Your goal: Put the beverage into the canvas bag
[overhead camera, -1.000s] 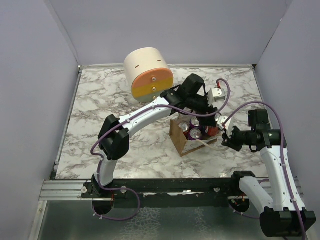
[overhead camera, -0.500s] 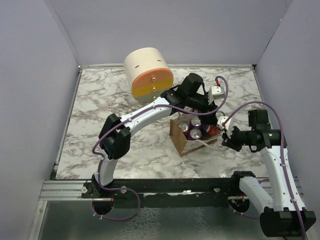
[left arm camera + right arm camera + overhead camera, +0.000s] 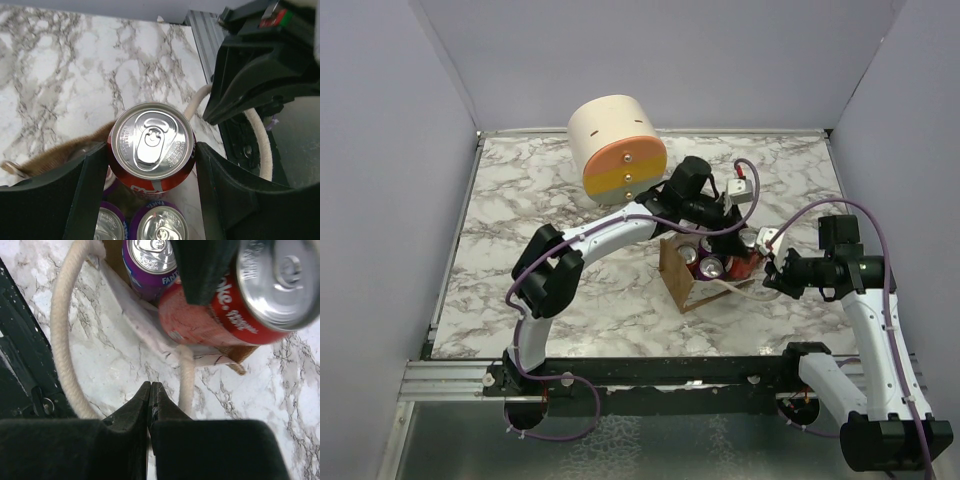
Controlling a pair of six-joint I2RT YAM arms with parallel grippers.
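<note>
The tan-brown canvas bag (image 3: 672, 272) stands mid-table with purple cans (image 3: 710, 267) inside. My left gripper (image 3: 736, 248) reaches down over its right side, shut on a red Coke can (image 3: 746, 265). In the left wrist view the can (image 3: 152, 142) sits between my fingers (image 3: 95, 190) above the purple cans (image 3: 160, 225). In the right wrist view the red can (image 3: 235, 300) leans over the bag's white label side (image 3: 140, 315). My right gripper (image 3: 150, 385) is shut just right of the bag (image 3: 767, 278). The cream rope handle (image 3: 62, 340) runs on both sides of its fingers.
A big cream cylinder with an orange-yellow face (image 3: 615, 145) lies at the back, behind the left arm. Grey walls enclose the marble table (image 3: 520, 230) on three sides. The rope handle (image 3: 260, 145) and the right arm's black body crowd the bag's right side.
My left wrist has turned a little, and the red can has stayed about in place at the bag's right edge. The right arm has barely moved.
</note>
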